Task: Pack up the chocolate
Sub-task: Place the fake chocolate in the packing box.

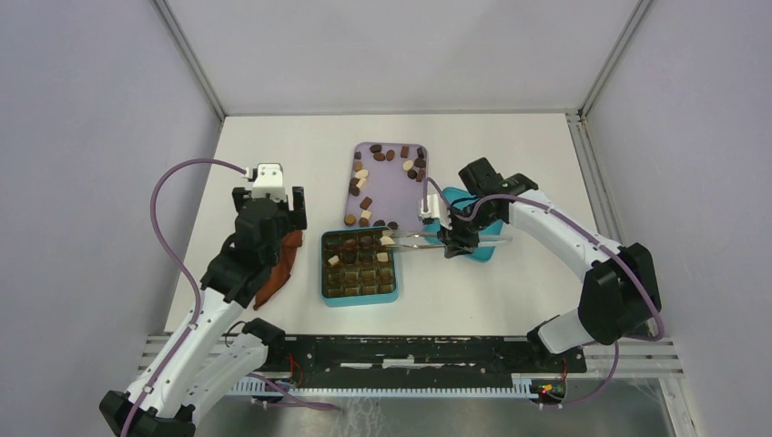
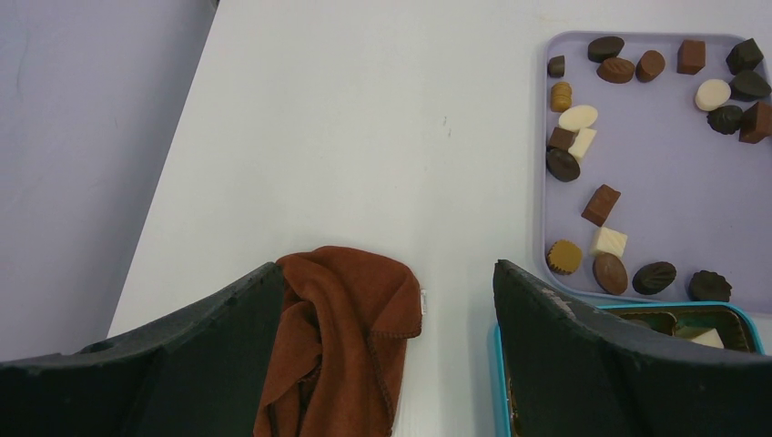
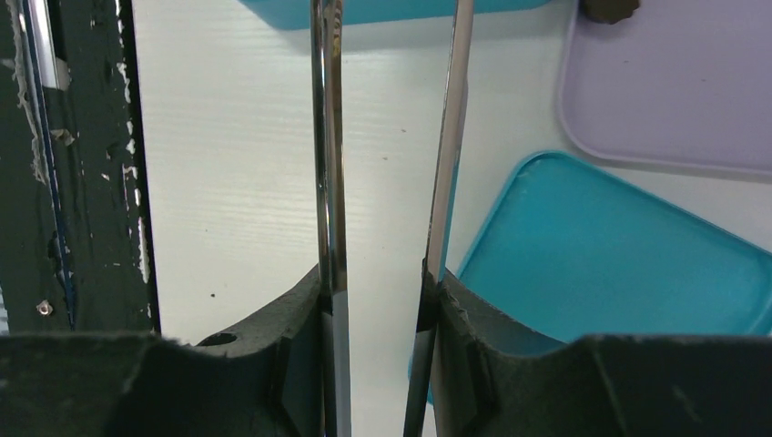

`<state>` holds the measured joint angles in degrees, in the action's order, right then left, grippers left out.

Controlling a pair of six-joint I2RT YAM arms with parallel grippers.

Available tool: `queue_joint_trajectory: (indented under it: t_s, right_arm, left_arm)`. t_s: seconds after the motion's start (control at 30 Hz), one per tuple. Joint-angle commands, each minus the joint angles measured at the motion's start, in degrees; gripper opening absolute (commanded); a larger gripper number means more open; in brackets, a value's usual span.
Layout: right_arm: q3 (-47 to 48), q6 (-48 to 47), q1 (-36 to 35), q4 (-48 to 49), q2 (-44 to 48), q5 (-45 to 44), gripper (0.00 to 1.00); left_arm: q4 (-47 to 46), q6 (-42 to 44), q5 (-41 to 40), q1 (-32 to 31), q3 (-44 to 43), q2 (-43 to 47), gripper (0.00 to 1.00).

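Several chocolate pieces (image 1: 387,155), dark, brown and cream, lie loose on the lilac tray (image 1: 393,189); the left wrist view shows them too (image 2: 601,205). More pieces fill cells of the teal box (image 1: 323,270) just in front of the tray. My right gripper (image 1: 452,241) is shut on metal tongs (image 1: 414,240) that reach left to the box's far right corner, by a cream piece. In the right wrist view the tong blades (image 3: 328,137) run between my fingers (image 3: 378,273) and off the top. My left gripper (image 2: 386,266) hangs open over the cloth.
A reddish-brown cloth (image 2: 346,328) lies crumpled left of the teal box (image 2: 637,307), under the left gripper (image 1: 267,223). The teal lid (image 3: 619,255) rests right of the box, beneath the right wrist. The lilac tray's corner (image 3: 655,91) sits beyond the lid. Grey walls enclose the table.
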<state>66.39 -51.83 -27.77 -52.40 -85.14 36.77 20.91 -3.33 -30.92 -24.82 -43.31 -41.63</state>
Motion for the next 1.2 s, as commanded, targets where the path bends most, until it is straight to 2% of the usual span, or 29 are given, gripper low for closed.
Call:
queue_joint_trajectory:
  t_s: [0.0,0.3,0.57,0.73,0.97,1.17]
  right_arm:
    - [-2.2,-2.6,-2.9,2.3,2.5,-3.0,0.13]
    - [-3.4,-1.1,-8.4,4.9,0.7,-10.0,0.15]
    - [-2.7,-0.6,-10.4,5.0,-1.6,-11.9,0.19]
    - [-2.2,0.0,-10.9,5.2,-2.5,-12.8,0.27]
    - [-2.3,0.1,-11.3,5.3,-2.7,-13.1,0.44]
    - [-2.5,0.1,-11.4,5.4,-2.5,-13.1,0.54]
  left_arm:
    - [-2.2,0.7,0.5,0.4,-0.1,0.1,0.9]
    - [-2.2,0.7,0.9,0.3,-0.1,0.2,0.9]
    - [-2.2,0.7,1.4,0.3,-0.1,0.4,0.9]
    - [-2.2,0.7,1.4,0.4,-0.1,0.5,0.9]
    - [-2.2,0.7,1.4,0.4,-0.1,0.4,0.9]
    - [-2.2,0.7,1.4,0.4,-0.1,0.5,0.9]
